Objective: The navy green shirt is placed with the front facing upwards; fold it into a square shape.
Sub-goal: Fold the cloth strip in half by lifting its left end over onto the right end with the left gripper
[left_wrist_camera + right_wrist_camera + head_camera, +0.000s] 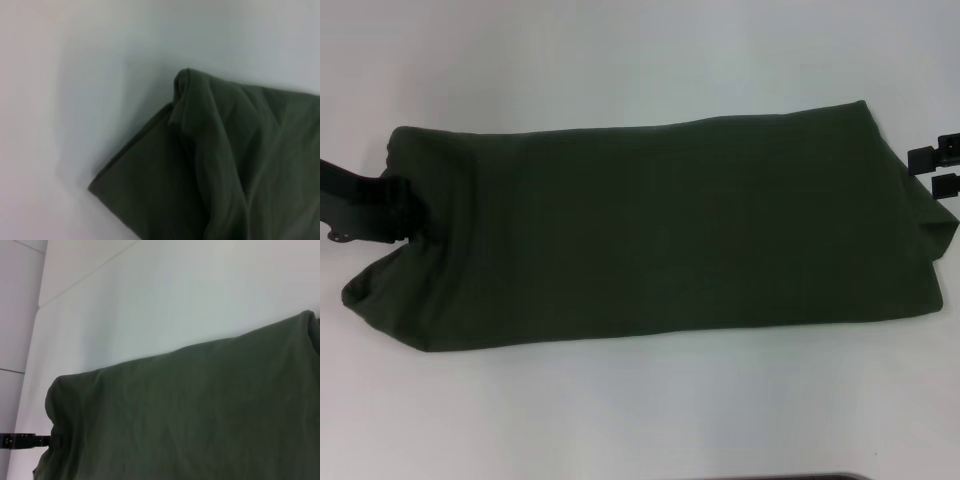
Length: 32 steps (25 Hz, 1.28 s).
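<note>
Bare white bench (620, 420) at 6 o'clock, wide open strip; more bare bench at 12. Navy green shirt (650, 230) folded into long band across centre, 9 to 3 o'clock, plain dark olive, no lettering or label visible. Left gripper (415, 208) at 9, on shirt's end; jaws closing. Right gripper (930, 172) at 3, jaws apart, beside shirt's edge, holding nothing.

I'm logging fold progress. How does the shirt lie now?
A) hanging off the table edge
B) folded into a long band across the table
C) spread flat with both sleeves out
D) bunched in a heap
B: the navy green shirt forms one long plain-green band, left gripper at one end, right gripper at the other.
</note>
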### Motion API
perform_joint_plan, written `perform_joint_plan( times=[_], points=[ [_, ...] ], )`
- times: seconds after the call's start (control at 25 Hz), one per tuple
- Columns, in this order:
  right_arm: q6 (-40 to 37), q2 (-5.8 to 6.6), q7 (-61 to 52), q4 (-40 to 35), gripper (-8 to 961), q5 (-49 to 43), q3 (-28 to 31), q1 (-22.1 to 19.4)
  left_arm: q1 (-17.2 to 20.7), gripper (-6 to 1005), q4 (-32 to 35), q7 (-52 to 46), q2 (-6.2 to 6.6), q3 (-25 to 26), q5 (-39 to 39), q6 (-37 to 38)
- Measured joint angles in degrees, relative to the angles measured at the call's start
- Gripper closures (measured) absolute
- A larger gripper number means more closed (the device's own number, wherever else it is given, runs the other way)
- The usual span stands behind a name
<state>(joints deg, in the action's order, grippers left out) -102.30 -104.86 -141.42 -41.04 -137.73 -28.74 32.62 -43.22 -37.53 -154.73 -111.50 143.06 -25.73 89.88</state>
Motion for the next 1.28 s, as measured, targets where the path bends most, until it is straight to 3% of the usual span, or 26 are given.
perform_joint_plan(
  times=[0.36,0.88,1.28],
  points=[
    [0.0,0.01,-0.1,0.0,128,0.0,0.1,-0.2,0.2,926,-0.5,0.0,0.02,0.1,-0.4,0.3],
    [0.0,0.09,0.0,0.1,128,0.0,0.0,0.1,0.2,926,-0.5,1.2,0.89,1.8,-1.3,1.5],
    [0.0,0.1,-0.1,0.1,128,0.0,0.0,0.1,0.5,926,0.1,5.2,2.85,4.8,-4.5,5.8]
  ],
)
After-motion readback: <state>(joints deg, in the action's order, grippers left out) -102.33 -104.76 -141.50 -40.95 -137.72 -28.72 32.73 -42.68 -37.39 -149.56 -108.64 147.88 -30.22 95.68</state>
